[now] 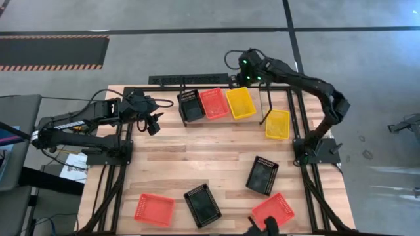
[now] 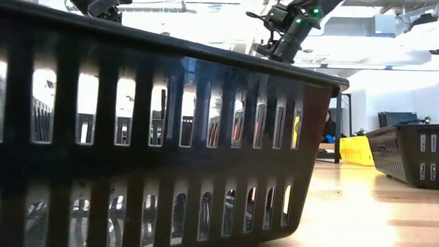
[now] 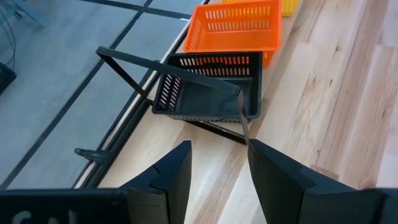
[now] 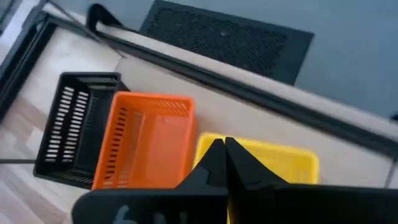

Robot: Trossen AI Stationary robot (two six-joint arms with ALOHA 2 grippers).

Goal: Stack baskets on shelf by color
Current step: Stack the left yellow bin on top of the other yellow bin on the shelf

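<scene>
On the shelf (image 1: pixel 266 108) at the table's far edge, a black basket (image 1: pixel 191 106), a red-orange basket (image 1: pixel 214 103) and a yellow basket (image 1: pixel 240 102) sit side by side. A second yellow basket (image 1: pixel 277 124) lies on the table just right of the shelf. Two black baskets (image 1: pixel 262 175) (image 1: pixel 202 204) and two red-orange ones (image 1: pixel 155 209) (image 1: pixel 272 211) lie on the near half. My left gripper (image 3: pixel 217 155) is open, left of the black basket (image 3: pixel 208 87) on the shelf and apart from it. My right gripper (image 4: pixel 224 152) is shut above the yellow basket (image 4: pixel 280 165) on the shelf.
The shelf's thin rod end post (image 3: pixel 242 115) stands between my left gripper and the black basket. A black tube frame (image 1: pixel 298 118) edges the table. The near black basket (image 2: pixel 171 137) fills most of the low view. Bare wood (image 1: pixel 197 154) spans the table's middle.
</scene>
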